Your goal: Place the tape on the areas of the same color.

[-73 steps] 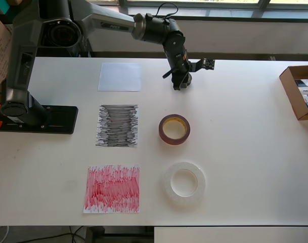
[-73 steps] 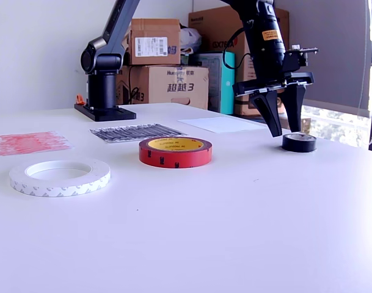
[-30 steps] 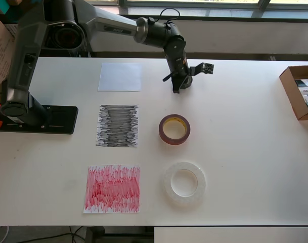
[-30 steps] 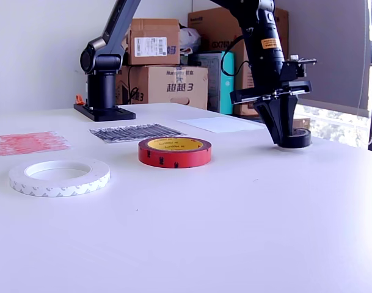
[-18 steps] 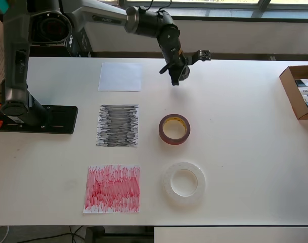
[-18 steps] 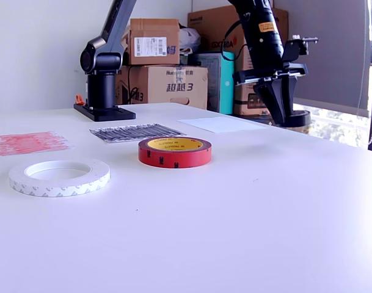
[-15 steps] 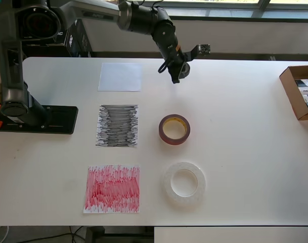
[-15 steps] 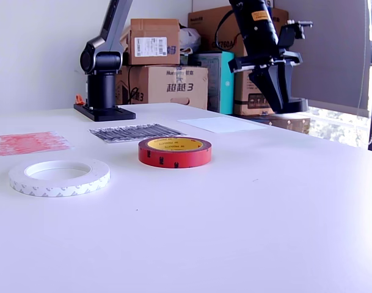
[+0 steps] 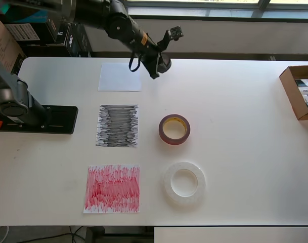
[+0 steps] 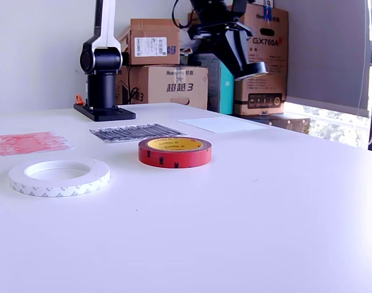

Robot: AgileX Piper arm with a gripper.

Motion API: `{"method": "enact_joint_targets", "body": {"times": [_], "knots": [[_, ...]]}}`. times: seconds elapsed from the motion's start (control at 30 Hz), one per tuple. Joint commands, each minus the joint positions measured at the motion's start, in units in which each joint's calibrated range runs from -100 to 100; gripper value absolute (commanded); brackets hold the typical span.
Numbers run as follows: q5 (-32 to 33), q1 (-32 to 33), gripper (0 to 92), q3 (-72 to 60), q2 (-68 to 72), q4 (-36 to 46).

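Gripper [image 10: 245, 66] is up in the air over the far side of the table [image 10: 283, 201], jaws closed on the small black tape roll [image 10: 253, 68], which hangs at the fingertips well clear of the surface. In the overhead view the roll [image 9: 164, 64] sits just right of the plain white sheet [image 9: 120, 77], not yet over any sheet. The black-scribbled sheet [image 9: 118, 125] is where it belongs, nearer the arm base [image 9: 40, 119] side. Dark red tape [image 9: 174, 129] and white translucent tape [image 9: 184, 183] lie flat on the table, untouched, with the red-scribbled sheet [image 9: 113, 188] below the black one.

Risks, as I judge them: the roll looks held by its edge, so a fast swing could twist it or shake it out. Releasing now, or too early, would put it beside or on the white sheet, the wrong colour. Coming down hard on the black sheet could shove or crease the loose paper.

Hard to see: the fingertips and the exact grip are dark on dark, so which part of the roll is pinched can't be told. The arm's upper links are cut off in both views. Cardboard box [image 9: 299, 91] at the overhead view's right is cropped, contents unclear.
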Motion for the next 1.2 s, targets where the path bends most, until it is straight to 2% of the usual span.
{"method": "enact_joint_targets", "body": {"times": [0.0,0.3,0.5,0.7,0.9,1.17], "knots": [[-0.12,-2.02,0.0,14.97,-10.41,-0.81],[-0.12,-10.79,0.0,24.51,-19.86,-1.15],[-1.35,-18.84,0.0,29.51,-20.79,-7.85],[-4.13,-26.10,0.1,32.23,-20.05,-8.11],[-5.03,-27.91,0.1,37.23,-20.05,-8.19],[-5.03,-27.04,0.1,39.50,-19.95,-9.21]]}}
